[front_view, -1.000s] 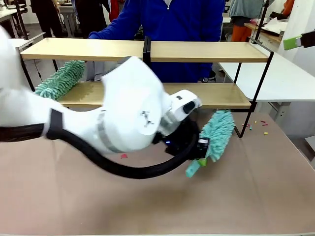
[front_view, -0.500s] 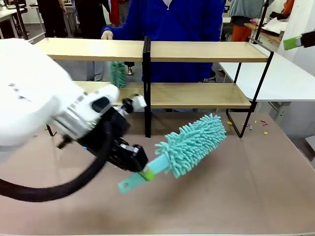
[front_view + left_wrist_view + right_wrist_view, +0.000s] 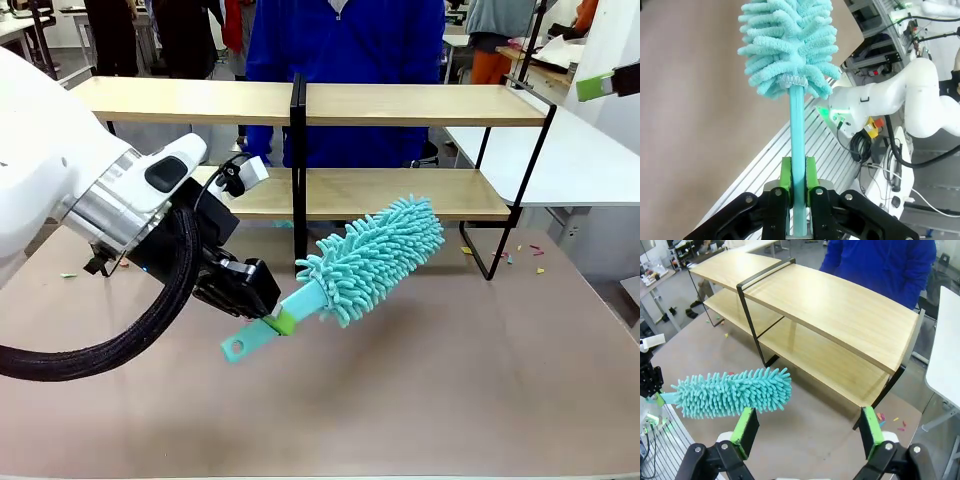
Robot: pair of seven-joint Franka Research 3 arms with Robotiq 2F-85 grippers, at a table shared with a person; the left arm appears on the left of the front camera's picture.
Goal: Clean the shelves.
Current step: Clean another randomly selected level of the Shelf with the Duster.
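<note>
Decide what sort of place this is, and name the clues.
Most likely a robotics lab or workshop: the left gripper holds a teal duster before bare shelves, aluminium framing and loose cables sit beside the table, and another white table stands alongside.

My left gripper point(image 3: 798, 174) is clamped on the turquoise handle of the duster point(image 3: 787, 45), whose fluffy head points up over the brown table point(image 3: 690, 125).

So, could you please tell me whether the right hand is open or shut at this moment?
Open. In the right wrist view the right hand has its green pads standing wide apart, with nothing gripped between them.
</note>
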